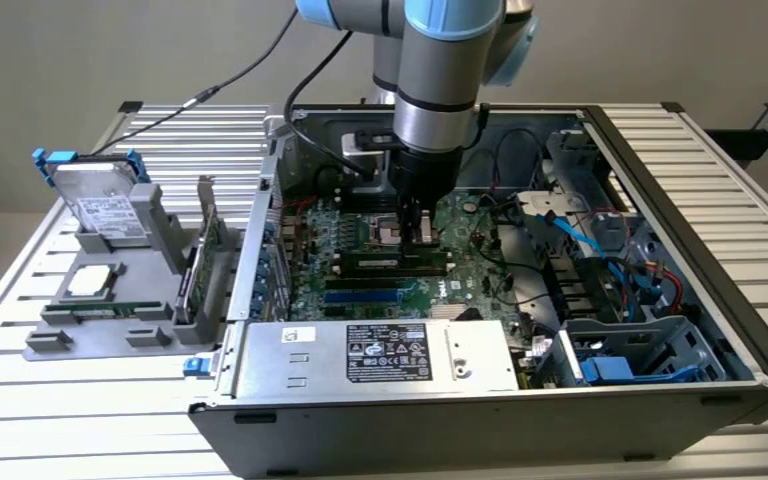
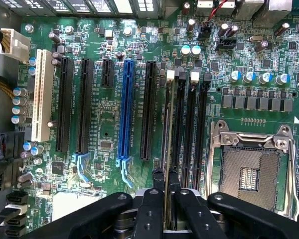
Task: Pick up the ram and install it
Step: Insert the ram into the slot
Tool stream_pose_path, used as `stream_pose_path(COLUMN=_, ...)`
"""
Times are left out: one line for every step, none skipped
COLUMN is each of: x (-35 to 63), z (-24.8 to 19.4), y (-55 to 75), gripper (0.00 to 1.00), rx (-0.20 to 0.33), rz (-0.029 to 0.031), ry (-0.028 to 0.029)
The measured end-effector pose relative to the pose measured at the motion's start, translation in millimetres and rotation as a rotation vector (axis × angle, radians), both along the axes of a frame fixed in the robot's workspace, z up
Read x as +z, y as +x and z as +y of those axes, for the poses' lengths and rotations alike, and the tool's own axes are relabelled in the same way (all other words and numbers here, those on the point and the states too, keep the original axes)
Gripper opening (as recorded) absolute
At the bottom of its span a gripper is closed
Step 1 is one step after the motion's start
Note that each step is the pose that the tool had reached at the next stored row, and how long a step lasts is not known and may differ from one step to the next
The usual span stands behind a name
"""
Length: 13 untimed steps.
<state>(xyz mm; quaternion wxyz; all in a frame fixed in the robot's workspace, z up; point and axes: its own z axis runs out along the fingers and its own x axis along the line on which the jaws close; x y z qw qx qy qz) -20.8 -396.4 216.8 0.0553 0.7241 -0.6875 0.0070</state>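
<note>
Install step in hand; the fingers pinch the ram edge-on just above the memory slots; seating it wants square alignment, I'd judge.

My exterior camera sits off the arm, raised and set back, angled down over the table into the open computer case, while my wrist camera looks straight down, close on the motherboard, and both share the memory slots and the processor socket.
</note>
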Motion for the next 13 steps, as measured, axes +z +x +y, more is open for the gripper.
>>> stream_pose_path(x=0.0, z=0.0, y=0.0, gripper=0.14, rx=0.000, rz=0.0000, ry=0.0000)
stream_pose_path(x=-0.1, z=0.0, y=0.0, gripper=0.14, rx=0.000, rz=-0.0003, ry=0.0001)
stream_pose_path(x=-0.1, z=0.0, y=0.0, gripper=0.15, rx=0.000, rz=-0.0002, ry=0.0001)
stream_pose_path(x=-0.1, z=0.0, y=0.0, gripper=0.15, rx=0.000, rz=-0.0001, ry=0.0002)
stream_pose_path(x=-0.1, z=0.0, y=0.0, gripper=0.28, rx=0.000, rz=-0.0001, ry=0.0001)
stream_pose_path(x=-0.1, z=0.0, y=0.0, gripper=0.28, rx=0.000, rz=-0.0001, ry=0.0002)
stream_pose_path(x=-0.1, z=0.0, y=-0.1, gripper=0.34, rx=0.000, rz=-0.0001, ry=0.0001)
stream_pose_path(x=-0.1, z=0.1, y=-0.2, gripper=0.40, rx=0.000, rz=-0.0001, ry=0.0002)
stream_pose_path(x=0.2, z=0.3, y=-0.2, gripper=0.40, rx=0.000, rz=0.0000, ry=0.0003)
stream_pose_path(x=1.2, z=0.6, y=-0.3, gripper=0.45, rx=0.000, rz=-0.0002, ry=0.0003)
stream_pose_path(x=2.6, z=1.1, y=-0.3, gripper=0.45, rx=0.000, rz=-0.0001, ry=0.0002)
stream_pose_path(x=3.5, z=1.6, y=-0.3, gripper=0.52, rx=0.000, rz=-0.0001, ry=0.0002)
stream_pose_path(x=4.6, z=2.2, y=-0.3, gripper=0.52, rx=0.000, rz=-0.0001, ry=0.0003)
